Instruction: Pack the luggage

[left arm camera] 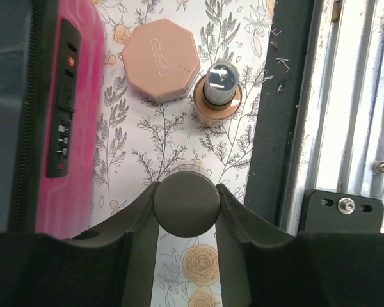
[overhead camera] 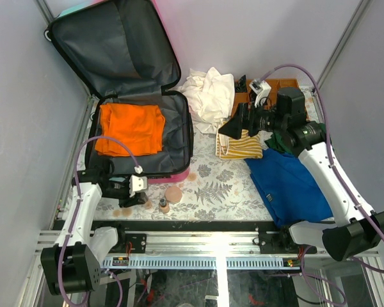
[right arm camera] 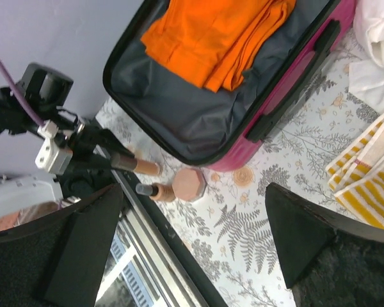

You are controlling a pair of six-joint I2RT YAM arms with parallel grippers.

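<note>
Far left of table | luggage open upward | long axis left-right

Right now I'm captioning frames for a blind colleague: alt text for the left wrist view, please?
The left gripper grips a dark round cap between its jaws, seen end-on over a floral tablecloth. Beyond sit a pink octagonal compact and a dark-capped bottle; the pink suitcase lines the left edge.

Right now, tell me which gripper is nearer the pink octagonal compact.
Left. The left gripper grips a dark-capped tube just short of the compact; the right gripper hangs open by the striped cloth, across the table.
</note>
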